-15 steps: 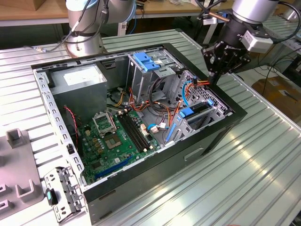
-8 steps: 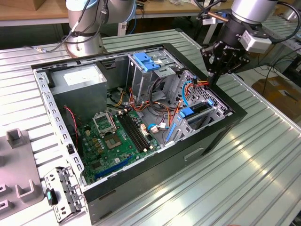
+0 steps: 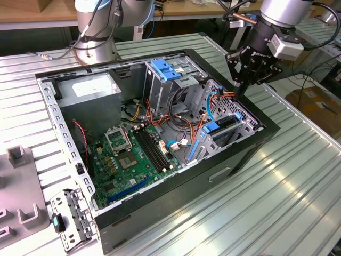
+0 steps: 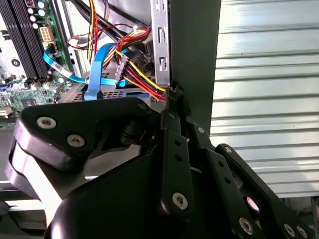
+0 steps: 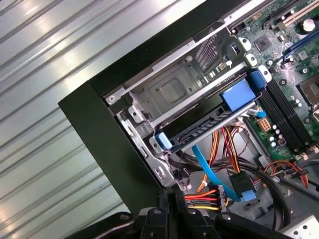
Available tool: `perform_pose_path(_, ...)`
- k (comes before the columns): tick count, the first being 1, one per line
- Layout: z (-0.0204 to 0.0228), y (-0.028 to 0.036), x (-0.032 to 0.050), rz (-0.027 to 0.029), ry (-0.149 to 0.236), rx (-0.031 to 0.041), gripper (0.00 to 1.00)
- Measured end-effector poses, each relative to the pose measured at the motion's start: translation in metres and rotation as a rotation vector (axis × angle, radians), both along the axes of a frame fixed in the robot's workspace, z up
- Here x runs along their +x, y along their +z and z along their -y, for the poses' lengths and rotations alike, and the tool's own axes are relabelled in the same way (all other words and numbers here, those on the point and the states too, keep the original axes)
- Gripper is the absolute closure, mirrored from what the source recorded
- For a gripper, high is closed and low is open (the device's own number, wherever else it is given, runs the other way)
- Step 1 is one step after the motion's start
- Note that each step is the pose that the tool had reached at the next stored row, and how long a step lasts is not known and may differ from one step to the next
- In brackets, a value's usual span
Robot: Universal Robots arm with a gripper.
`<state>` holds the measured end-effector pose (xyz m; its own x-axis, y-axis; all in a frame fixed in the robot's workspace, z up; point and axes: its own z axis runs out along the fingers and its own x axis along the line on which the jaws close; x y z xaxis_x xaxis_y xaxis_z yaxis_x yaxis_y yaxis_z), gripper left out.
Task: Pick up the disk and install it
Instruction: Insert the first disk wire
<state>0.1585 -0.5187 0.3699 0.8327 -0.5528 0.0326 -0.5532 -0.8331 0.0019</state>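
Note:
The disk (image 3: 219, 127) is a dark grey drive with blue carrier rails. It lies in a slot of the low metal drive cage (image 3: 234, 133) at the exterior view's right end of the open computer case. The first wrist view shows the disk (image 5: 209, 130) in the cage with its blue tab beside the motherboard. My gripper (image 3: 239, 90) hovers just above the case's far right corner, behind the cage and apart from the disk. In both wrist views its fingers (image 4: 173, 107) look closed on the cable bundle, close to the case wall.
A tall cage with a blue latch (image 3: 165, 69) stands mid-case beside the power supply (image 3: 90, 88) and motherboard (image 3: 133, 154). A thin blue cable (image 5: 209, 169) and red-yellow wires run behind the disk. Grey fixtures (image 3: 21, 186) and a metal bracket (image 3: 72, 218) lie on the ribbed table.

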Motion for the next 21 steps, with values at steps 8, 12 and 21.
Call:
perform_pose_path(8,0.0000,0.0000,-0.0007,0.0000,-0.129,0.0000,0.84)
perform_pose_path(12,-0.0001,0.0001,-0.0031,0.0000,-0.172,-0.0001,0.84)
perform_pose_path(21,0.0000,0.0000,-0.0069,0.0000,-0.173,0.0000,0.84)
